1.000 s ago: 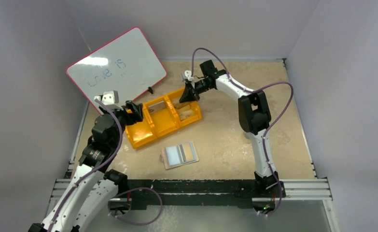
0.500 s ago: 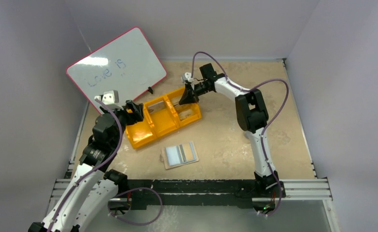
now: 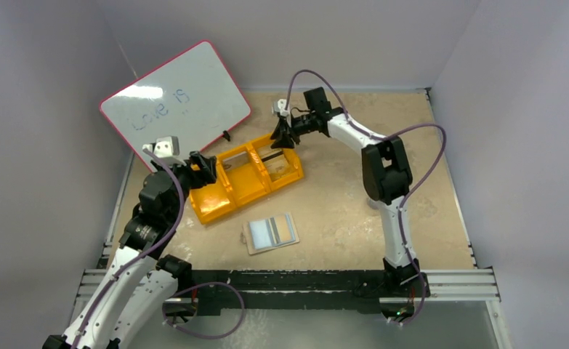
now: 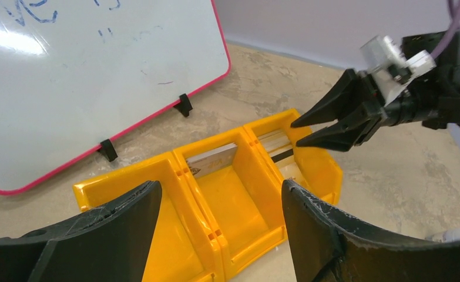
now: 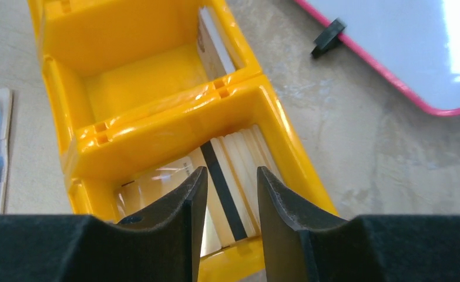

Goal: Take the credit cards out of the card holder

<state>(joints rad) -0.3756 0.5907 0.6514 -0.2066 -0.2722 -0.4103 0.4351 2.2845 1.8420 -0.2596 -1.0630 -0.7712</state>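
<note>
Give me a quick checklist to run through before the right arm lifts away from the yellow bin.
1. Right gripper jaws apart, nothing between them: ok.
2. Striped card inside the end compartment of the yellow bin, below that gripper: ok.
3. Second card standing against the middle compartment's wall: ok.
4. Card holder lying open on the table, apart from both arms: ok.
5. Card holder emptied of cards: cannot tell.
6. Left gripper open and empty: ok.
</note>
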